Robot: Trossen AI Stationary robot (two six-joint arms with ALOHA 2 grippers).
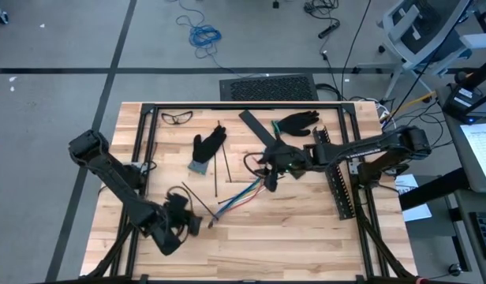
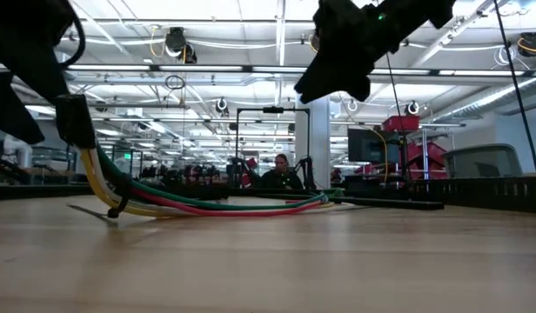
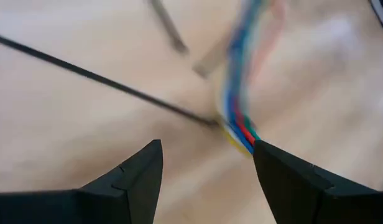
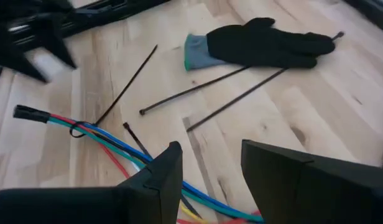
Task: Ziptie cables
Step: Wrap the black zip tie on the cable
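Note:
The cables (image 1: 243, 197), a bundle of coloured wires, lie on the wooden table, running from the middle toward the near left. In the low view, the cables (image 2: 224, 207) lie flat except for their left end, which rises beside my left gripper (image 2: 77, 122). My left gripper (image 3: 207, 146) stands open over the table, with the cables' end (image 3: 238, 121) right at one fingertip. My right gripper (image 4: 210, 155) hangs open above the cables' other stretch (image 4: 198, 193), raised clear of them (image 2: 338, 61). A black zip tie (image 4: 76, 129) loops around the cables near their black plug (image 4: 30, 114). My left gripper has the cables' end (image 3: 241, 134) right beside the tip of one finger (image 3: 272, 165). I cannot tell whether the finger touches it. Nothing lies between the two fingers.
Loose black zip ties (image 4: 191, 90) lie on the wood, one of them (image 3: 104, 81) just beyond my left fingers. Two black gloves (image 1: 207, 146) (image 1: 298, 121), safety glasses (image 1: 177, 117) and a black slotted strip (image 1: 338, 185) lie toward the far and right sides.

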